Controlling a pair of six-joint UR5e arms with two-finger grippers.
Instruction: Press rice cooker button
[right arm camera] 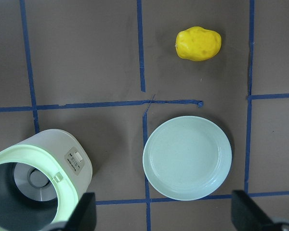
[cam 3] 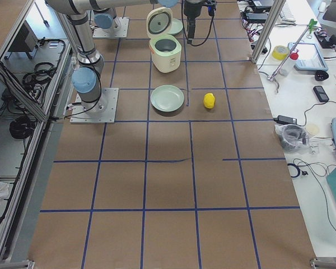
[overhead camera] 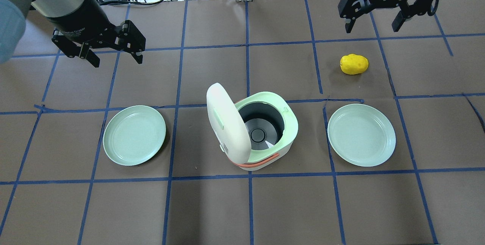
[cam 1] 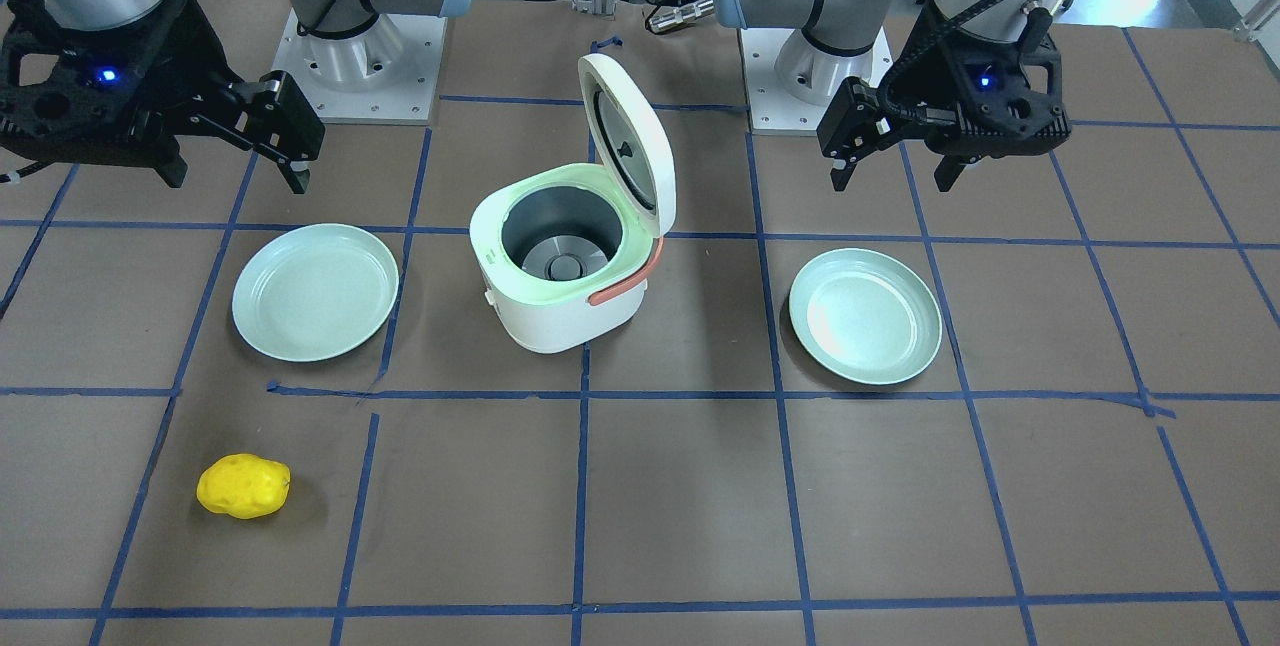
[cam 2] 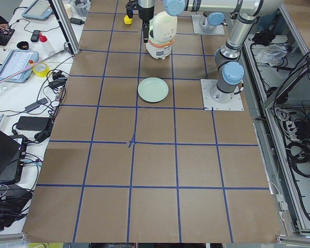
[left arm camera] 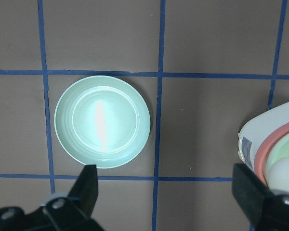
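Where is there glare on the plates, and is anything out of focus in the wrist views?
Left wrist view: a bright vertical glare streak crosses the left plate. Front-facing view: the same plate shows a pale sheen on one side. Right wrist view: the right plate is evenly lit; the fingers at the bottom edge look soft.

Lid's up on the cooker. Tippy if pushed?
Likely slides, not tips: the rice cooker has a wide squat body. The raised lid stands tall on one side, so a push there may rock it. Its cavity looks empty, so probably light.
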